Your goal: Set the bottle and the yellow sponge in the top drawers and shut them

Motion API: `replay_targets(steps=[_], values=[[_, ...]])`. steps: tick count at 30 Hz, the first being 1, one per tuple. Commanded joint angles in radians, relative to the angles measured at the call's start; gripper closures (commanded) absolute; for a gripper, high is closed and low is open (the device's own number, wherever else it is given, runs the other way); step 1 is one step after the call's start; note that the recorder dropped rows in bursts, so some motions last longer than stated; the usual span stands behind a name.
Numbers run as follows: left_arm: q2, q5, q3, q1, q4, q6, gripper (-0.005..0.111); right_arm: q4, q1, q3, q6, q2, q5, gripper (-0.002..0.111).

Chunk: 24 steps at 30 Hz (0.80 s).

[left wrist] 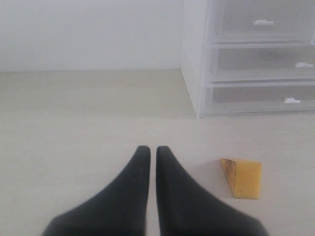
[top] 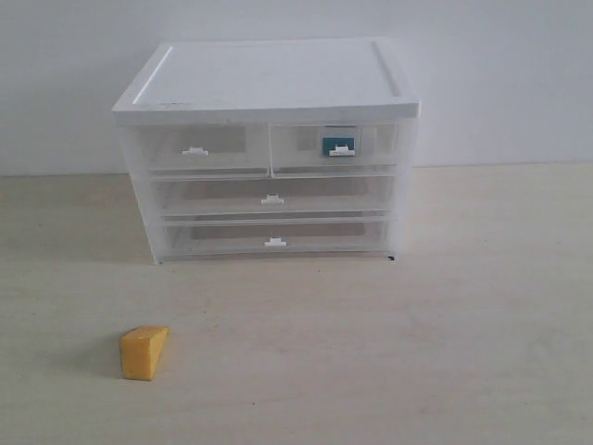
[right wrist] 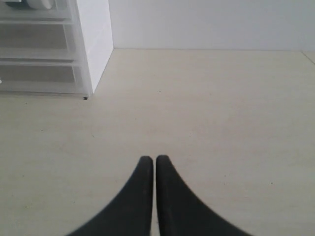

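The yellow sponge (top: 144,351) lies on the table at the front left; the left wrist view shows the same yellow sponge (left wrist: 242,177) beside my left gripper (left wrist: 153,149), which is shut and holds nothing. The bottle (top: 337,145) shows as a teal patch inside the right top drawer (top: 334,150), which is pushed in. The left top drawer (top: 196,149) is pushed in as well. My right gripper (right wrist: 155,159) is shut and holds nothing, over bare table off the cabinet's right side. Neither arm appears in the exterior view.
The white cabinet (top: 269,79) stands at the back against a pale wall, with two full-width drawers (top: 272,197) below the top ones, both pushed in. The tabletop (top: 417,352) is pale wood.
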Motion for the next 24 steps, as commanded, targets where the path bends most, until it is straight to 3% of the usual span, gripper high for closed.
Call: replay_targets(steps=[1,24], values=[[-0.003,0.000,0.003,0.003,-0.007,0.004,0.103,0.002,-0.002,0.005,0.002,-0.005,-0.017,0.108],[-0.003,0.000,0.003,0.003,-0.007,0.004,0.103,0.002,-0.002,0.005,0.007,-0.005,-0.027,0.108]])
